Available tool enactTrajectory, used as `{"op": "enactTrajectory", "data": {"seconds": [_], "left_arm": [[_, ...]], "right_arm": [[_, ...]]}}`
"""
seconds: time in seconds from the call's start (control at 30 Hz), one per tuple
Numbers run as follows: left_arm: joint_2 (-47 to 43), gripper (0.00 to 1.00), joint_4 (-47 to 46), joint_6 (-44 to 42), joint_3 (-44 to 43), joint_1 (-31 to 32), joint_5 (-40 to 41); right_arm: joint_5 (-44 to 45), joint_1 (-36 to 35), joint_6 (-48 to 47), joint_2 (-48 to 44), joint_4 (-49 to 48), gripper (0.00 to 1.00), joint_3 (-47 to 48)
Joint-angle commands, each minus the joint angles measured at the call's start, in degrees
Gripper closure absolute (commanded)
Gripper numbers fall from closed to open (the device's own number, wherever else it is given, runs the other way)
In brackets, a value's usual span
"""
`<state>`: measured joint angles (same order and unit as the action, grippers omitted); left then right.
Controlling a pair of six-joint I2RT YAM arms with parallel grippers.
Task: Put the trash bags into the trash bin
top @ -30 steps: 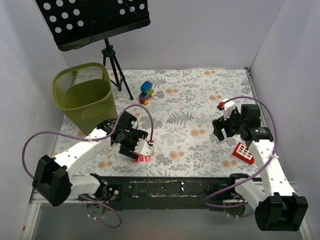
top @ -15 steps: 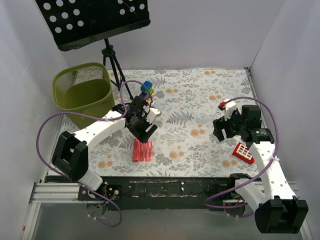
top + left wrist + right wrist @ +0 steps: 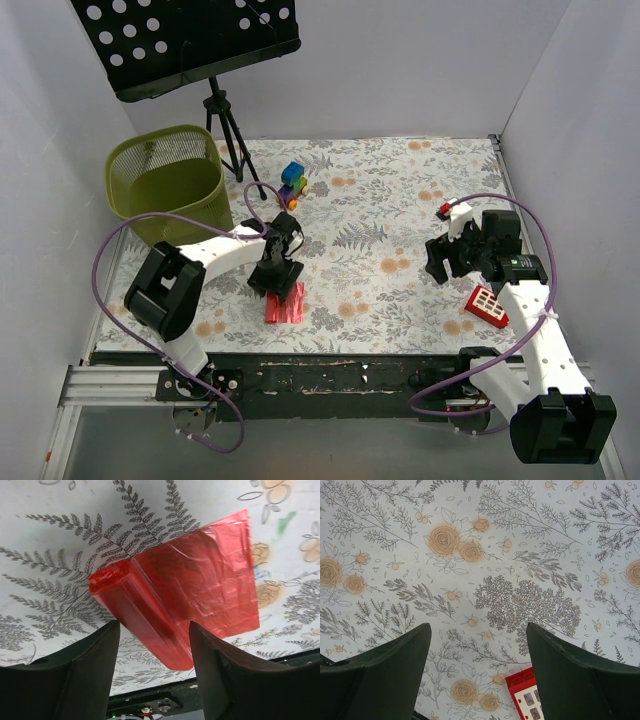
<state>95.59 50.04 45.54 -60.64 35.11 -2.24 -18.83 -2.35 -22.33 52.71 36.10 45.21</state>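
Note:
The trash bags (image 3: 284, 308) are a red film roll with one sheet unrolled flat on the floral table near its front edge. In the left wrist view the trash bags (image 3: 195, 580) lie slanted, the roll's near end between my fingers. My left gripper (image 3: 279, 284) (image 3: 154, 625) hangs just over them, open, its jaws either side of the roll and not pressing it. The olive-green mesh trash bin (image 3: 160, 136) stands upright at the back left, apart from the bags. My right gripper (image 3: 441, 262) (image 3: 477, 627) is open over bare table at the right.
A red block with white squares (image 3: 486, 307) (image 3: 527, 695) lies by the right arm. A colourful toy train (image 3: 292, 184) sits behind the left gripper. A black music stand (image 3: 190, 40) on a tripod rises behind the bin. White walls close in the table.
The left gripper, higher above the table half a second ago, has come down over the trash bags, and its jaws have narrowed. The right arm has barely moved.

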Motion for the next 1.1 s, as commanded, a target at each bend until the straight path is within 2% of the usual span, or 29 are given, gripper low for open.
{"op": "enactTrajectory", "data": {"seconds": [0.0,0.07,0.1,0.2,0.23,0.4,0.53,0.67,0.8,0.93,1.07], "left_arm": [[2.66,0.48,-1.44,2.36,1.31,-0.22,0.49],[3.90,0.55,-1.70,1.93,1.40,-0.57,-0.48],[4.34,0.62,-1.79,1.31,1.23,-0.66,-0.75],[5.04,0.96,-1.88,-0.45,-0.61,-0.83,-3.46],[4.78,1.00,-1.96,-1.32,-1.92,-1.01,-5.82],[0.40,1.00,-7.57,-5.45,-8.87,-1.10,-18.83],[-5.14,1.00,-16.45,-8.44,-11.60,-1.10,-25.87],[-9.01,1.00,-21.21,-9.94,-12.92,-1.01,-29.74],[-10.42,1.00,-21.21,-12.49,-14.68,-1.01,-32.12],[-12.44,1.00,-23.49,-19.41,-12.67,-0.84,-30.29],[-17.44,1.00,-37.51,-33.98,-1.36,1.71,-24.93]], "right_arm": [[-1.38,-0.37,1.41,0.11,-0.76,0.15,3.13],[-1.30,-0.37,1.41,-0.06,-0.85,0.15,3.22],[-1.38,-0.46,1.50,-0.06,-1.03,0.15,3.13],[-2.87,-0.64,1.15,-0.24,-1.29,0.15,2.69],[-4.62,-0.64,0.54,-0.50,-1.29,0.15,2.52],[-20.96,-0.73,-3.34,-2.70,-5.75,0.14,-0.20],[-29.49,-2.13,1.57,0.45,-12.35,0.12,-1.18],[-34.95,-3.80,5.45,6.52,-15.87,0.12,1.36],[-35.75,-5.56,6.86,9.34,-21.93,0.10,2.42],[-36.63,-6.88,4.67,13.38,-22.21,0.10,6.02],[-32.86,-7.05,0.45,14.27,-19.58,0.11,7.79]]}}
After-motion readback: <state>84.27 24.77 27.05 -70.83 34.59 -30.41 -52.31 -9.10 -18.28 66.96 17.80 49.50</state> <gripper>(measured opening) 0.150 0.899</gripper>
